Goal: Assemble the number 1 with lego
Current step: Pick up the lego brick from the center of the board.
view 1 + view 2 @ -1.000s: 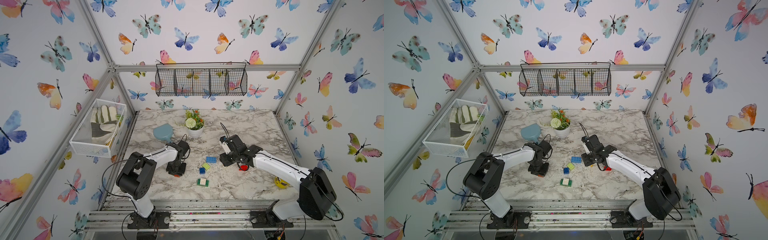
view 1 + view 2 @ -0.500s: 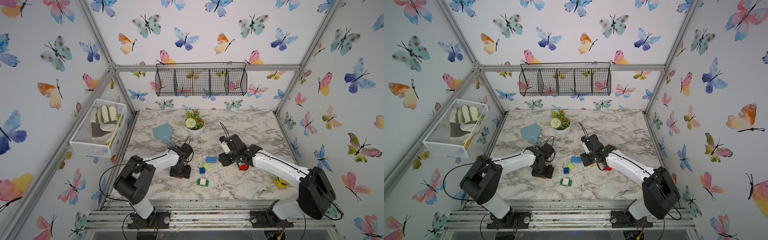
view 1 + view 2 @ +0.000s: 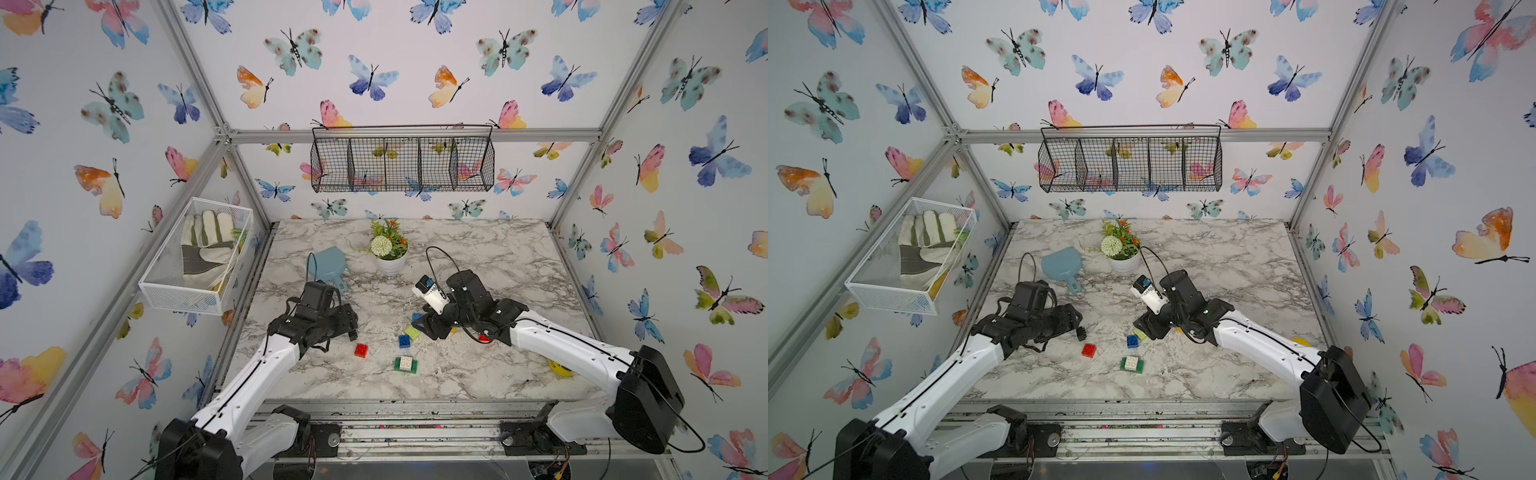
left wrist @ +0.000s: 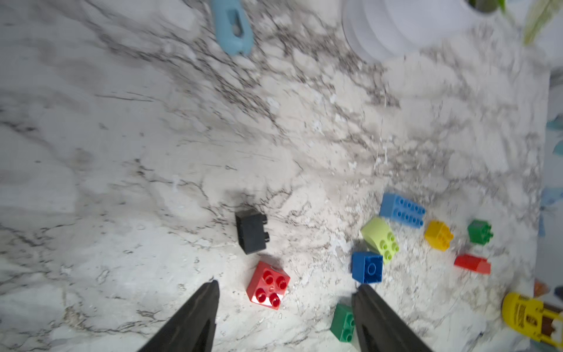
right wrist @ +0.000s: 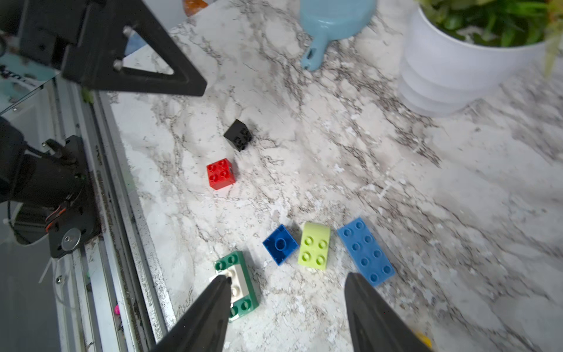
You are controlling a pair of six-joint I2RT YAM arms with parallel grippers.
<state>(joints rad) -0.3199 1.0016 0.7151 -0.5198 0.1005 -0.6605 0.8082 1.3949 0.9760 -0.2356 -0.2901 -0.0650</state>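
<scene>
Lego (image 3: pixel 404 340) loose on the desk (image 3: pixel 498 257), near-centre: red brick (image 3: pixel 360 350) close to the left pincer (image 4: pixel 286 284); green-and-white stack (image 5: pixel 237 283), blue brick (image 5: pixel 280 243) and lime brick (image 5: pixel 315 245) under the right pincer (image 5: pixel 288 276). Part-open pincers both, nothing held. Probably next: centre right pincer over red brick, square to its sides, lower fully before closing, without nudging the black brick (image 4: pixel 251 230) just beyond.

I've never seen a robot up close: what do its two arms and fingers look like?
The left arm and right arm are alike: white tube-shaped links, bulky black joints, thin black cables at the wrists. Their fingers are matte black tapering wedges.
</scene>
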